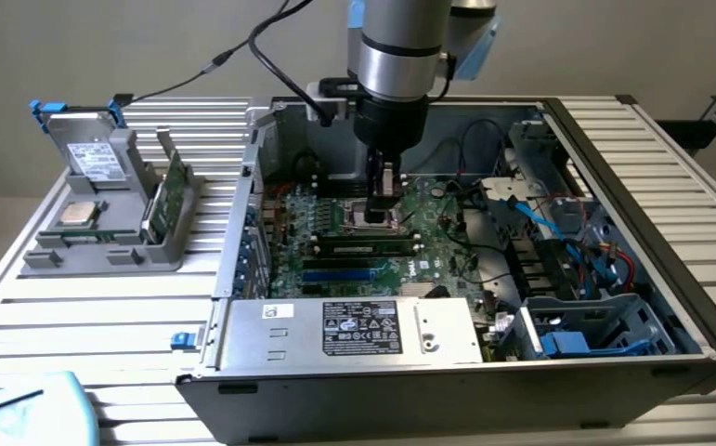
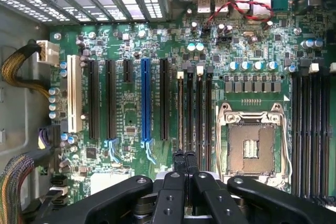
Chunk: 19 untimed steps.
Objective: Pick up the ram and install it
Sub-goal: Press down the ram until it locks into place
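One black gripper [image 1: 386,190] hangs closed and empty inside the open grey metal computer case [image 1: 655,167], its fingertips pressed together just above the green motherboard [image 1: 438,246] beside the square silver processor socket [image 2: 251,148]. A long green ram stick [image 1: 360,248] lies seated in a black slot just in front of the gripper, its long axis running across the exterior view; another flat green ram stick [image 1: 175,190] stands on edge in the grey plastic holder [image 1: 104,243] on the ribbed aluminium counter [image 1: 85,316], long axis running away from the camera. Blue and red cables [image 1: 556,228], a boxy silver power supply [image 1: 351,330] and blue drive brackets [image 1: 575,342] crowd the case.
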Motion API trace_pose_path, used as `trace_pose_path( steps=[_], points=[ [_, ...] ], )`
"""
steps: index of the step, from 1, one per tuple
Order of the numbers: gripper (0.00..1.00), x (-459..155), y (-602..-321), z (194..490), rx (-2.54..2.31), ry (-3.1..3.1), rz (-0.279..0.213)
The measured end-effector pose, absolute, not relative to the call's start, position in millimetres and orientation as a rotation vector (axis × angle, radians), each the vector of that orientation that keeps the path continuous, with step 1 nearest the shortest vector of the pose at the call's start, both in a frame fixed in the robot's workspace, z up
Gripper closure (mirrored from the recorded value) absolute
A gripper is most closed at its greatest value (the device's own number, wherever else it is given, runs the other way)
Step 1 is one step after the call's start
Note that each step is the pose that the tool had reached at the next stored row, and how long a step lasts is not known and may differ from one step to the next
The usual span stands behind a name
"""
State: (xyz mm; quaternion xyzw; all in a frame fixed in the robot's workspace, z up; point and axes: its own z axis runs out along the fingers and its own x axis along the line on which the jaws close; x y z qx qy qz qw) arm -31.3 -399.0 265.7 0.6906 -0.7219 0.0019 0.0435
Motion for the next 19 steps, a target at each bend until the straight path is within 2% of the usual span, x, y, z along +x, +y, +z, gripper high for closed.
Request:
trace_pose_path(
  steps=[19],
  points=[
    [0.89,-31.3,-399.0,262.3,1.718,-2.526,-0.016]
  ],
)
